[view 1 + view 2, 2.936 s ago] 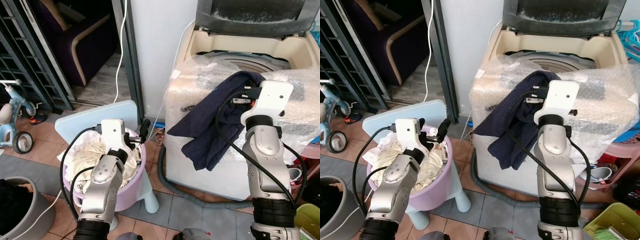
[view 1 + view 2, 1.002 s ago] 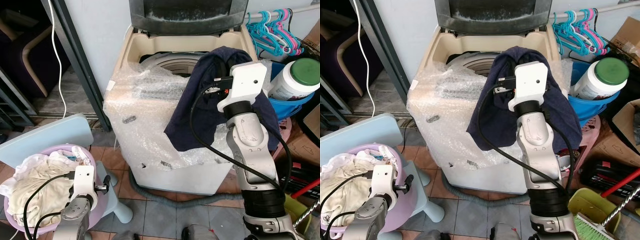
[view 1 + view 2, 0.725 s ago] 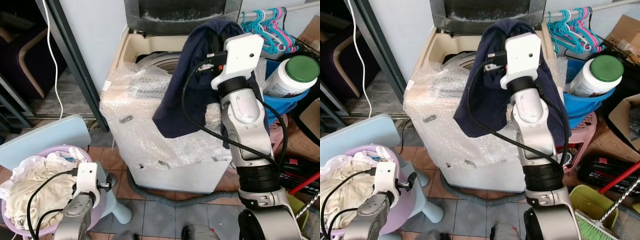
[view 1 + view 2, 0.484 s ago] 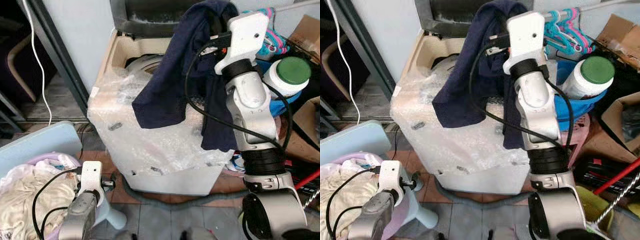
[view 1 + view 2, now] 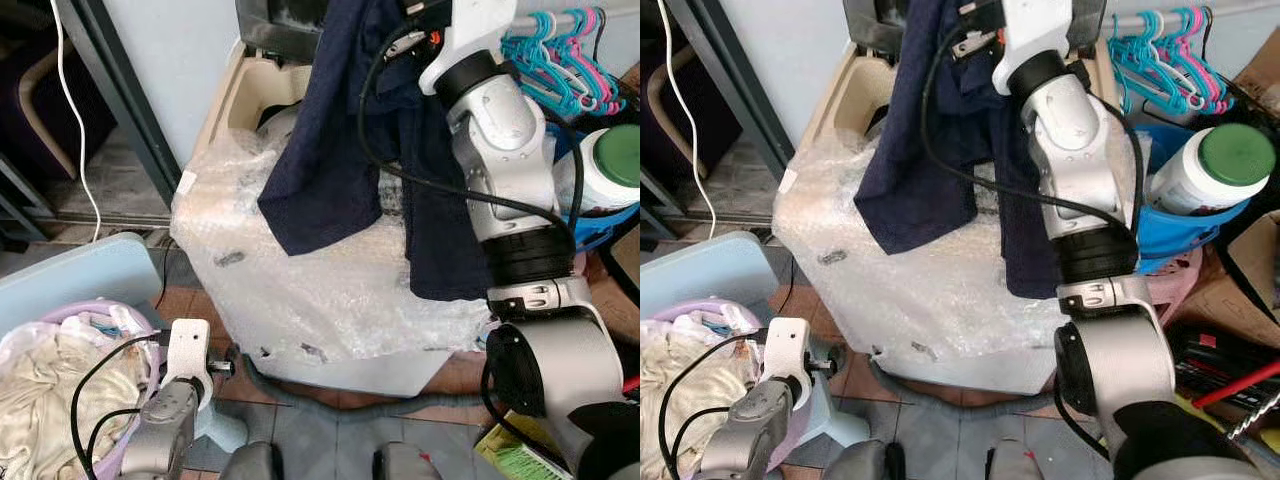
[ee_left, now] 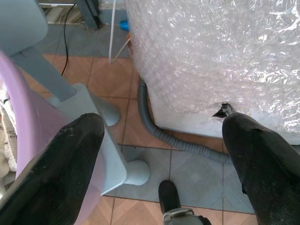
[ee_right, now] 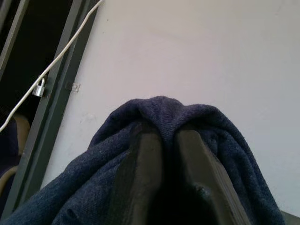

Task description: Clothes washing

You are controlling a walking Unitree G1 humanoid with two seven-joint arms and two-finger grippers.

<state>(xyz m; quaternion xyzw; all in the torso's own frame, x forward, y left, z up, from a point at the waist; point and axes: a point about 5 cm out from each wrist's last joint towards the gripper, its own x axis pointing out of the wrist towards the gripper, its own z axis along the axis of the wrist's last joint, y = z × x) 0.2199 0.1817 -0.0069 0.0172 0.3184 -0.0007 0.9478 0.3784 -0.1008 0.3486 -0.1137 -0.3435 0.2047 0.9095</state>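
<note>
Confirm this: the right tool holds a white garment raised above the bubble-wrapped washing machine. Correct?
Not quite. The garment is dark navy, not white. The right wrist view shows the right tool pinching navy fabric, raised above the bubble-wrapped washing machine.

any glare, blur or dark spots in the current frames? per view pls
Left eye view: sharp; bubble wrap on the washing machine glints mildly, doorway at the left is deep shadow. Right eye view: same, no motion blur. Left wrist view: bubble wrap throws bright specular spots, the near left gripper fingers are soft black blobs. Right wrist view: evenly lit wall, right gripper and dark blue garment slightly soft up close.
</note>
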